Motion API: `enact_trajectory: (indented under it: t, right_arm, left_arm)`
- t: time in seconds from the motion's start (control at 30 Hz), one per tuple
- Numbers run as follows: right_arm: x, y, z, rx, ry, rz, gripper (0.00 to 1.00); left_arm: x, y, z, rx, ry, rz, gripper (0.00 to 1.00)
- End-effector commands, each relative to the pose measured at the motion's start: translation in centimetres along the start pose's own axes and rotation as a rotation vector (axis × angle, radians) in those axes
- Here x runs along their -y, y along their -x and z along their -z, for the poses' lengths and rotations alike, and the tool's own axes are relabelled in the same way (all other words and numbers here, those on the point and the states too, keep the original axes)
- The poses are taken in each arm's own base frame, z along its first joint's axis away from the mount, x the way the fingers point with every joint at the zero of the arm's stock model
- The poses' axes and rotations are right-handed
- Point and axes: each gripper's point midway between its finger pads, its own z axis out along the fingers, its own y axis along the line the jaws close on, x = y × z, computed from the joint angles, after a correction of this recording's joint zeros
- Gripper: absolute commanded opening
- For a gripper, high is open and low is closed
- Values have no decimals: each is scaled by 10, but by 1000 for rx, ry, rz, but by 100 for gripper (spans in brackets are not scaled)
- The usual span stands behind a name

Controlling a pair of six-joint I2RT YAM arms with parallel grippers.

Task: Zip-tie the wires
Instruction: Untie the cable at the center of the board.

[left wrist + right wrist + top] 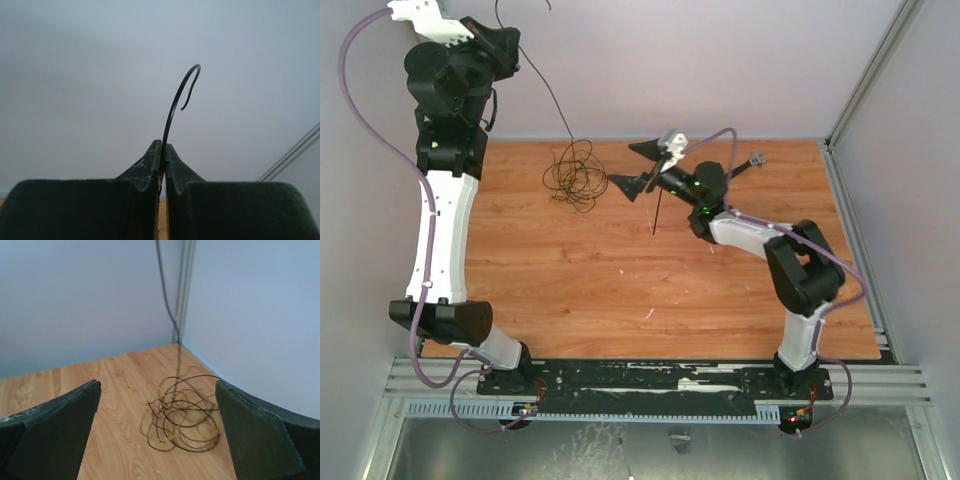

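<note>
The left gripper (162, 148) pinches one strand of the wires (572, 176) and holds it high. The right gripper (157, 387) gapes wide and should probably grasp the coil of wires next.

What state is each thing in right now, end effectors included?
Long, thin dark brown-black wires: loose coil on the wooden table, one strand held up, not tied.
Short straight black plastic zip tie: straight, unfastened, apart from the coil.
Left end effector: shut on the raised wire strand.
Right end effector: open, empty, facing the coil.
</note>
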Motion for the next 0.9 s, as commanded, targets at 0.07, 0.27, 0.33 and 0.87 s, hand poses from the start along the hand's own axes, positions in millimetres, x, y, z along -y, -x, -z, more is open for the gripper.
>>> enact_trajectory:
  t: [0.07, 0.27, 0.33, 0.87]
  right_arm:
    - [-4, -29, -53, 53, 48, 48, 99]
    - [13, -90, -88, -16, -16, 29, 99]
    - [23, -105, -94, -18, -50, 20, 99]
    - [9, -188, -108, -146, -15, -191, 66]
  left_arm:
    - [11, 5, -2, 13, -47, 38, 8]
    - [17, 11, -2, 24, -74, 57, 9]
    - [18, 10, -2, 24, -76, 57, 9]
    - [21, 16, -1, 39, -85, 60, 10]
